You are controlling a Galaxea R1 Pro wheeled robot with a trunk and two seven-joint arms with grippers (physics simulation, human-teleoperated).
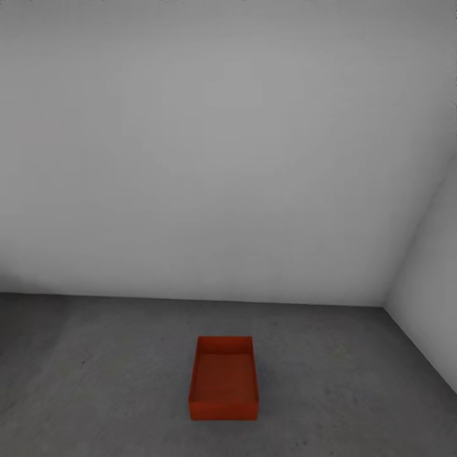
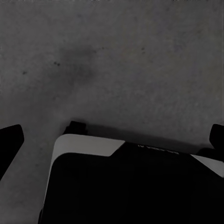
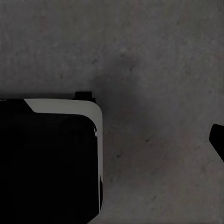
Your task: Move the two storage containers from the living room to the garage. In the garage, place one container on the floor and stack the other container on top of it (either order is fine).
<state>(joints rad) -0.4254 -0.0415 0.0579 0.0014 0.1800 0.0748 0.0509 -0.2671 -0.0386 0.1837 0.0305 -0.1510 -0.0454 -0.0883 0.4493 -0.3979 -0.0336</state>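
One orange-red storage container [image 1: 223,379] sits upright on the dark grey concrete floor [image 1: 95,387] of the garage, a short way out from the back wall, with nothing inside it. In the left wrist view, my left gripper [image 2: 114,137] hangs open over bare concrete, its two dark fingertips [image 2: 10,140] wide apart with nothing between them. My right gripper [image 3: 112,140] also hangs over the concrete, with one dark fingertip [image 3: 217,140] at the frame edge and nothing held.
A plain white-grey wall [image 1: 209,158] runs behind the container and meets a side wall [image 1: 431,292] in a corner at the right. The robot's black and white base [image 2: 126,182] [image 3: 46,158] lies below both grippers.
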